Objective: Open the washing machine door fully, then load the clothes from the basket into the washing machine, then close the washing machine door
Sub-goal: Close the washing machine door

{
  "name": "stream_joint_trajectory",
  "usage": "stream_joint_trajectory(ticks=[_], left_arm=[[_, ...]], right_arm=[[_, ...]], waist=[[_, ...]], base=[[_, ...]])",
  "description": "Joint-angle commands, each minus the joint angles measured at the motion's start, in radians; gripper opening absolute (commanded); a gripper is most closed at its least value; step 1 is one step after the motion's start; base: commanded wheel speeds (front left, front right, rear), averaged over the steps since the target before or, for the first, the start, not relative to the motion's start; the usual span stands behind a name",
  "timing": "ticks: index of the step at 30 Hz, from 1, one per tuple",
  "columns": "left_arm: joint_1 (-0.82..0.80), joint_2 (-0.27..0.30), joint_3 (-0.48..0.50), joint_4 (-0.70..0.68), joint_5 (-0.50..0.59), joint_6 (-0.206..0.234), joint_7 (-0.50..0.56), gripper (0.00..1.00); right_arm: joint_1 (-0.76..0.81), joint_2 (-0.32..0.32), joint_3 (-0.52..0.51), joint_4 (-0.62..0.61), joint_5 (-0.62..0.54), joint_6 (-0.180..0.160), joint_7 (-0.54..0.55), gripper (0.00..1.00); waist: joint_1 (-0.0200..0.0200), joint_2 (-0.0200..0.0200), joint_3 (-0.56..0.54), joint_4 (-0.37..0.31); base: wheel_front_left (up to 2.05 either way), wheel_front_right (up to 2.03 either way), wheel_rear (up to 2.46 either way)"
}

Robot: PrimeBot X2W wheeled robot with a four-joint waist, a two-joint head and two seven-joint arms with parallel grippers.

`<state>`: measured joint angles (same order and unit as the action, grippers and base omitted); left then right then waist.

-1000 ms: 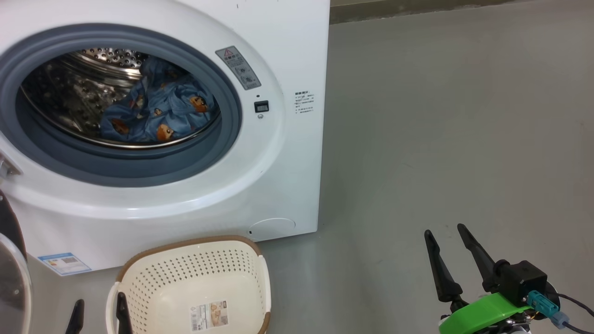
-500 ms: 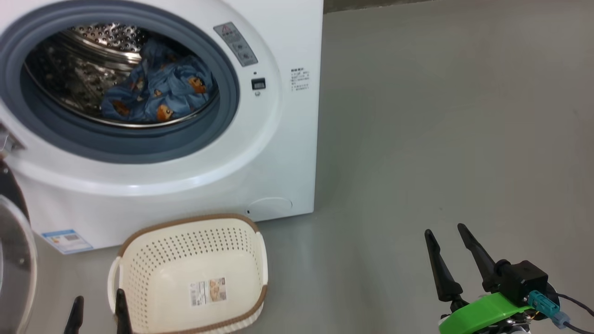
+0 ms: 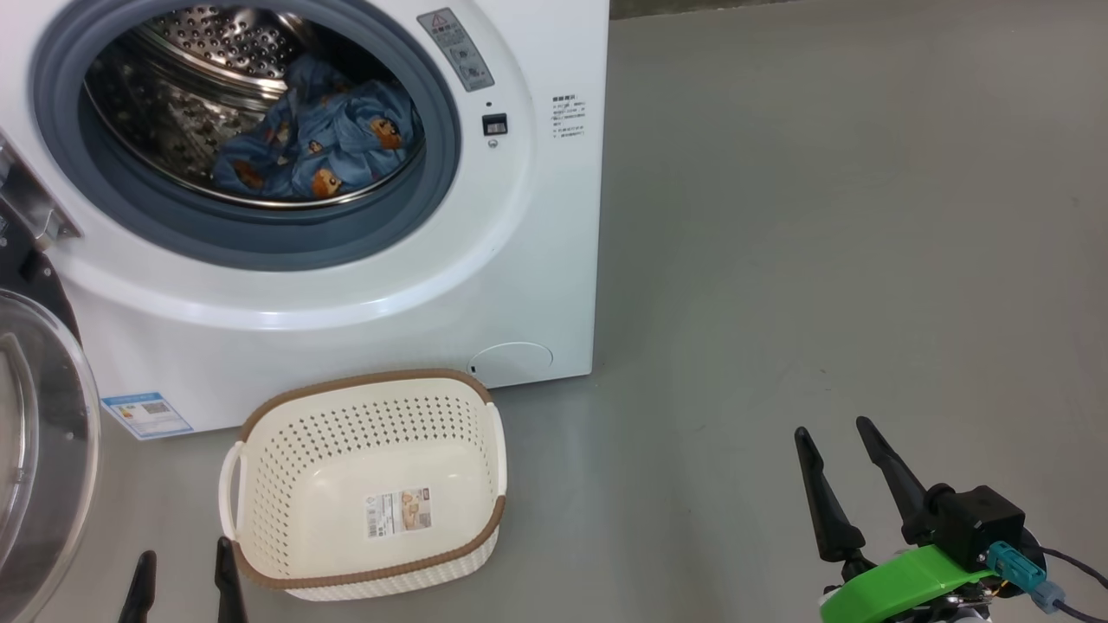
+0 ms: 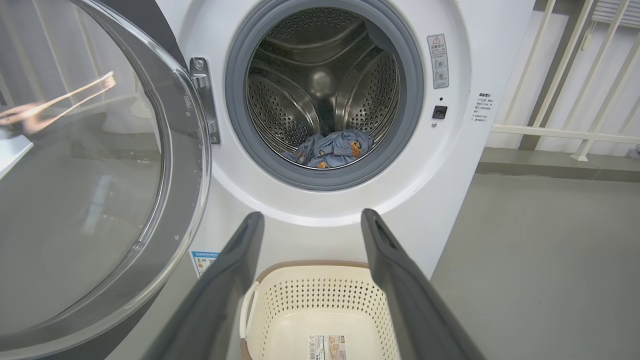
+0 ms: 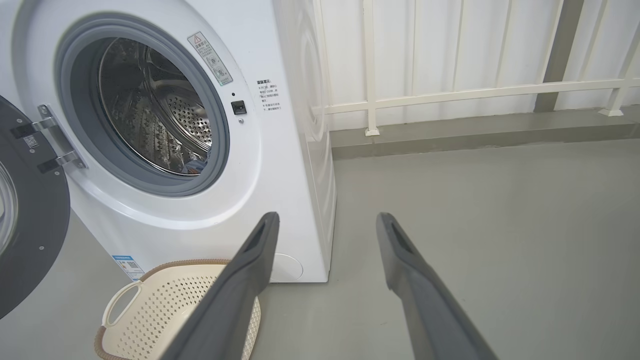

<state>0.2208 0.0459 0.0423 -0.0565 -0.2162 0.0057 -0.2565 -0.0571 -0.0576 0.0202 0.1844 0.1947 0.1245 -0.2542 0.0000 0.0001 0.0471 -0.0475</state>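
Clothes (image 3: 325, 147) bunched low inside washing machine (image 3: 519, 260), washing machine door (image 3: 35, 433) swung wide at 9 o'clock, cut off by frame edge, basket (image 3: 346, 424) at 7 o'clock, long axis 9-to-3, left gripper (image 3: 184, 549) and right gripper (image 3: 831, 426) both splayed, holding nothing.

You're looking at a washing machine (image 3: 346, 294) with a smooth, glossy white shell, a matt blue-grey rubbery seal (image 3: 260, 251) and a shiny drum (image 4: 280, 100) of perforated metal holding soft, crumpled cloth, the clothes (image 3: 329, 147). Its door (image 4: 100, 175) is clear, glossy glass. Your basket (image 3: 363, 420) is matt cream plastic full of holes with a brown woven-look rim, on a smooth grey floor (image 3: 822, 216) with a dull sheen.
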Motion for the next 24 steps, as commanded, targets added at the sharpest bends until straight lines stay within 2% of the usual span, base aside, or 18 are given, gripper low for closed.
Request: stream_joint_trajectory(ticks=[1, 14, 24], left_arm=[[-0.038, 0.004, 0.031, -0.028, -0.003, 0.009, -0.005, 1.0], [-0.027, 0.004, 0.021, -0.032, 0.0, 0.017, -0.005, 1.0], [-0.02, 0.004, 0.025, -0.028, -0.018, 0.028, -0.005, 1.0]], right_arm=[[-0.012, 0.0, 0.026, -0.024, 0.006, 0.006, -0.008, 1.0], [-0.007, 0.0, 0.028, -0.026, 0.004, 0.006, -0.008, 1.0], [-0.003, -0.004, 0.046, -0.024, 0.0, 0.006, -0.008, 1.0]], waist=[[0.0, -0.0001, -0.001, 0.001], [0.0, -0.0001, -0.004, 0.017], [0.0, -0.0001, -0.013, 0.096]], base=[[0.0, 0.0, 0.0], [0.0, 0.0, 0.0], [0.0, 0.0, 0.0]])
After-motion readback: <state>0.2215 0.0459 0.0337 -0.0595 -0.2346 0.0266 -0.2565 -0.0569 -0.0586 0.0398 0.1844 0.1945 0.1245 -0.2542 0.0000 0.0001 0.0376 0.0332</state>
